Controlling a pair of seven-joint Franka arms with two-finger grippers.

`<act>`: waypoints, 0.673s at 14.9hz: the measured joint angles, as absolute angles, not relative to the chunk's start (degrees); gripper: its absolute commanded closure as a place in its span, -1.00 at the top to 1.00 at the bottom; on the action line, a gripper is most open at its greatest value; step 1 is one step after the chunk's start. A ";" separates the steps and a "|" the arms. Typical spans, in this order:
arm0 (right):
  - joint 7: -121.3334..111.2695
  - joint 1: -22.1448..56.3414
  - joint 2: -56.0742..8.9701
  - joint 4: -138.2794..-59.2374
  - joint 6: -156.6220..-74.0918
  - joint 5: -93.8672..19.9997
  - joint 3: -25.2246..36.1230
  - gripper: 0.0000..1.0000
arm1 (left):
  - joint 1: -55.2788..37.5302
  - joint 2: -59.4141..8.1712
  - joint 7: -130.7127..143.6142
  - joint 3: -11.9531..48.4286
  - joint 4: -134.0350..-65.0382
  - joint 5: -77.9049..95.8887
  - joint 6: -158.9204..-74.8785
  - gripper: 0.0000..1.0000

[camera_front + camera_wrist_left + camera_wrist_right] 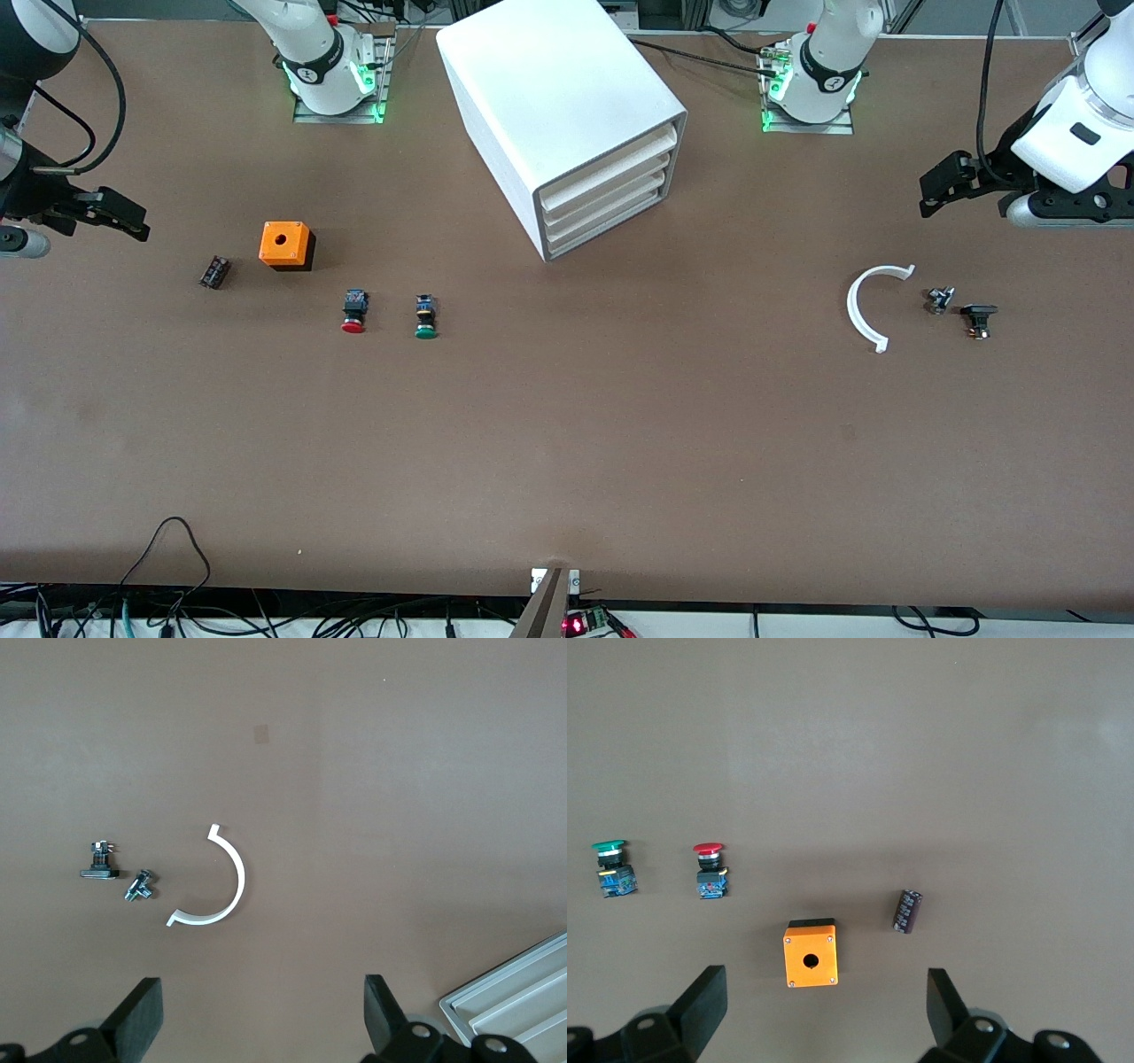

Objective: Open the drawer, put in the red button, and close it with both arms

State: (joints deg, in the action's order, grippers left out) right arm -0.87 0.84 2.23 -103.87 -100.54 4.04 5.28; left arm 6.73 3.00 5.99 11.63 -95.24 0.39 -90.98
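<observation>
The white cabinet (567, 115) stands between the two arm bases, and its stacked drawers (611, 190) are all shut. The red button (353, 312) lies on the table toward the right arm's end, beside the green button (426, 317). It also shows in the right wrist view (709, 870). My right gripper (120, 217) is open and empty, up over the table's edge at the right arm's end (824, 1005). My left gripper (935, 188) is open and empty, up over the left arm's end (263, 1014). A corner of the cabinet (514, 1001) shows in the left wrist view.
An orange cube with a hole (285, 245) and a dark capacitor (214, 272) lie near the red button. A white curved strip (873, 306), a small metal part (939, 299) and a black part (978, 319) lie toward the left arm's end.
</observation>
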 measured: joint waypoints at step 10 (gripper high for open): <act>-0.87 0.83 2.23 -103.87 -99.06 4.04 5.56 1.00 | 6.57 1.23 6.02 11.88 -93.40 0.66 -92.39 1.00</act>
